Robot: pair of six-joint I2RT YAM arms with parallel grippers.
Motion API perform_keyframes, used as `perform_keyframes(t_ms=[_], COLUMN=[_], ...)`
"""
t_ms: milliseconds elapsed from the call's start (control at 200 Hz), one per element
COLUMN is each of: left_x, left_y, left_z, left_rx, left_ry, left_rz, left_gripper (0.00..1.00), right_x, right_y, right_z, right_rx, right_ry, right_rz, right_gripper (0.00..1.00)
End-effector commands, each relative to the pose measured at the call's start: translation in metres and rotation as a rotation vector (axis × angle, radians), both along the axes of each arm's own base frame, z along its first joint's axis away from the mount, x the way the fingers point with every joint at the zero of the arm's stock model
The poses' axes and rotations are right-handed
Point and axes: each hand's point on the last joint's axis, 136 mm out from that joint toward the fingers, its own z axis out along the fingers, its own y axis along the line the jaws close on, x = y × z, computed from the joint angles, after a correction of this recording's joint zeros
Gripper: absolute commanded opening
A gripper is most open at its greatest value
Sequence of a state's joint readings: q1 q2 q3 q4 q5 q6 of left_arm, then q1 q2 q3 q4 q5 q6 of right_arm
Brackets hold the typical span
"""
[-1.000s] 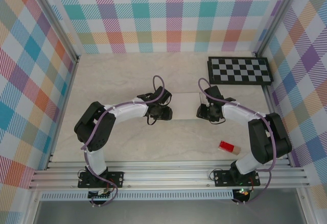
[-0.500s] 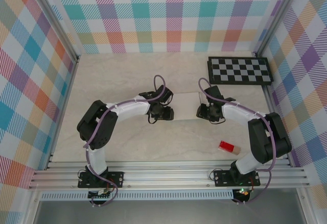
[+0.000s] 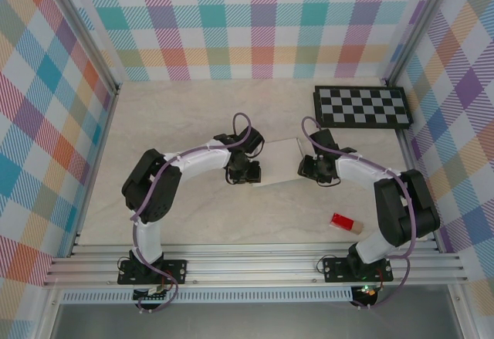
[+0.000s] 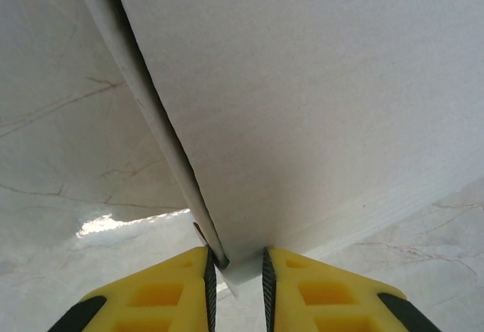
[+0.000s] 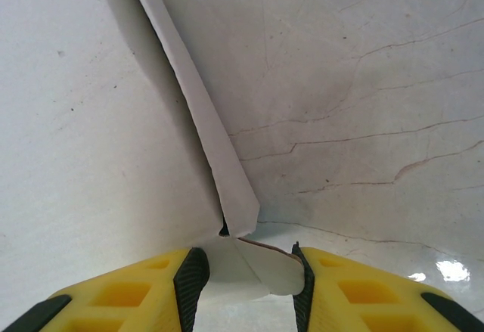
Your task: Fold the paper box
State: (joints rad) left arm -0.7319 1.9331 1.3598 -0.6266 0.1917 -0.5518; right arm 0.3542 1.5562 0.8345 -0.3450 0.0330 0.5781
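We saw the paper box (image 3: 279, 160) as a flat, white, folded rectangle near the middle of the table (image 3: 177, 123), turned slightly askew. Up close, its broad face was plain white, with a narrow side strip folded along one edge and a small flap curling at a corner.

Pastel plaid walls (image 3: 262, 22) on three sides. Metal corner posts (image 3: 83, 34). Pale marble-look tabletop (image 3: 177, 115), faint veins, bright glare patch (image 4: 113, 222). Aluminium rails (image 3: 255, 266) along near edge.
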Motion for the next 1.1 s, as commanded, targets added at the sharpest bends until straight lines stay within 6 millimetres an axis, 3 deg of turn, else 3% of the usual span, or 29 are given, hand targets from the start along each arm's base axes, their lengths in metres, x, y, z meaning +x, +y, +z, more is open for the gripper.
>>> perform_keyframes(t_ms=[0, 125, 250, 375, 570, 695, 895, 1095], left_x=[-0.004, 0.005, 0.021, 0.031, 0.037, 0.038, 0.039, 0.041], left_y=[-0.025, -0.023, -0.009, 0.005, 0.014, 0.016, 0.015, 0.015], left_z=[0.006, 0.010, 0.000, -0.013, -0.014, -0.014, -0.013, -0.010], left_rx=[-0.084, -0.072, -0.037, 0.007, 0.020, 0.019, 0.008, 0.004], left_ry=[0.033, 0.008, 0.007, 0.014, 0.004, 0.006, 0.010, 0.006], left_rz=[-0.013, -0.001, 0.018, 0.025, 0.025, 0.018, 0.018, 0.021], left_gripper=[0.28, 0.30, 0.30, 0.30, 0.30, 0.30, 0.30, 0.30], right_x=[-0.012, -0.012, -0.008, -0.005, 0.001, 0.008, 0.018, 0.012], right_y=[0.010, 0.007, 0.003, -0.009, -0.025, -0.011, 0.000, 0.000], right_z=[-0.014, -0.011, 0.002, 0.015, 0.043, 0.056, 0.042, 0.026], right_rx=[0.040, 0.020, -0.032, -0.061, -0.157, -0.103, -0.047, -0.041], right_ry=[0.074, 0.071, 0.062, 0.050, 0.022, -0.002, 0.040, 0.092], right_rz=[0.014, 0.021, 0.078, 0.099, 0.167, 0.212, 0.184, 0.164], right_gripper=[0.40, 0.46, 0.52, 0.54, 0.56, 0.54, 0.50, 0.49])
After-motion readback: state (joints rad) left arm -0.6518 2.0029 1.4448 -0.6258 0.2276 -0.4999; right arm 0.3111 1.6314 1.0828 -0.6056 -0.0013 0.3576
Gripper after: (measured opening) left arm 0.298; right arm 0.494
